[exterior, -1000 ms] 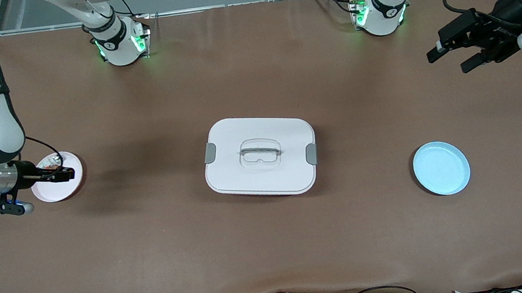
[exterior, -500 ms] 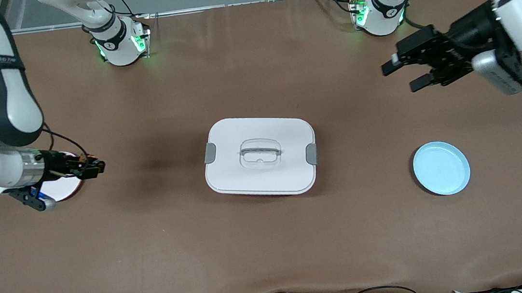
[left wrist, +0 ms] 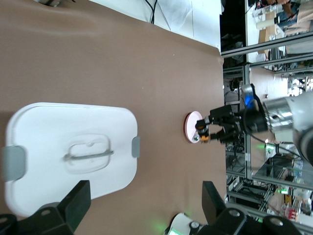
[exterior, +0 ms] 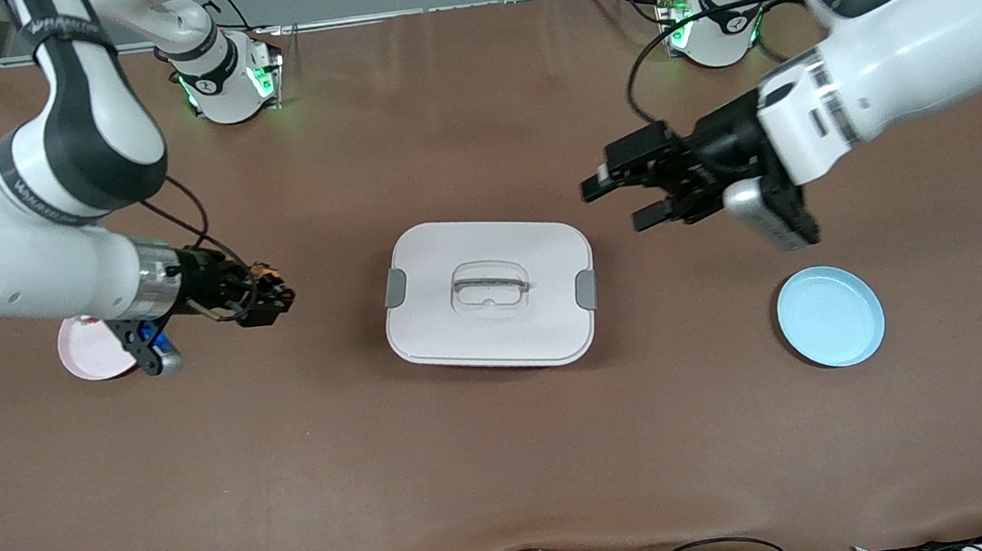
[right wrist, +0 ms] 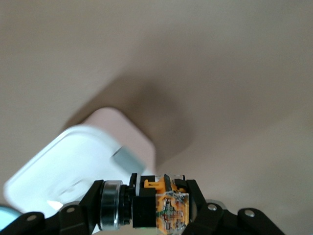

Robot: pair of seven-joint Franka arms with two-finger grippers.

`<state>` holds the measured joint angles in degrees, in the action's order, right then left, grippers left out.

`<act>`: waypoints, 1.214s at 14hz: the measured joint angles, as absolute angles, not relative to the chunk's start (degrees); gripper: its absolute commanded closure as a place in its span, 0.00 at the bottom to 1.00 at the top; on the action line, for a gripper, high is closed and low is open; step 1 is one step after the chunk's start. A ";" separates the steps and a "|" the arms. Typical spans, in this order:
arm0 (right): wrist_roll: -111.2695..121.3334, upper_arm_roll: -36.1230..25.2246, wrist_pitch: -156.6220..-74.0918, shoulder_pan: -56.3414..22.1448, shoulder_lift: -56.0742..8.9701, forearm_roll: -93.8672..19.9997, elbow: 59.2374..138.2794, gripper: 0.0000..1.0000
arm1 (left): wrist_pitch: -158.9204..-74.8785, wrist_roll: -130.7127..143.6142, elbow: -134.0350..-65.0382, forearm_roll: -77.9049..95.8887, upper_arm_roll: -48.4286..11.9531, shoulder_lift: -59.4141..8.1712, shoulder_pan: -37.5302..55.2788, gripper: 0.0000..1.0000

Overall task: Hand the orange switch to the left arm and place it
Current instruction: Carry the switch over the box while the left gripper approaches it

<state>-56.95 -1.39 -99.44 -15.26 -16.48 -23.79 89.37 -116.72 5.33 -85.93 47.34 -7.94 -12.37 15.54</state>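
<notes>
The right gripper (exterior: 273, 300) hangs over bare table between the pink plate (exterior: 89, 354) and the box (exterior: 489, 293), its fingers (right wrist: 203, 213) pinched tight on the orange switch (right wrist: 154, 205), which sits crosswise between them. The left gripper (exterior: 622, 201) is up over the table just off the box's corner toward the left arm's end, fingers (exterior: 598, 183) spread wide with nothing between them. The blue plate (exterior: 830, 316) lies on the table well clear of those fingers, nearer the front camera than the box.
</notes>
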 measured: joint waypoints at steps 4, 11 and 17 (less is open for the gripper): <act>-68.34 -1.40 -100.65 -18.58 -17.95 -26.75 84.87 1.00 | -125.11 9.10 -85.92 47.36 -8.00 -15.17 21.65 0.00; -84.36 -1.41 -106.24 -23.40 -24.63 -29.08 74.11 1.00 | -136.71 11.26 -85.92 48.45 -8.02 -19.56 28.05 0.00; -91.69 -1.60 -107.72 -23.95 -32.02 -31.15 63.53 1.00 | -139.63 11.21 -85.85 50.51 -7.97 -21.39 29.21 0.00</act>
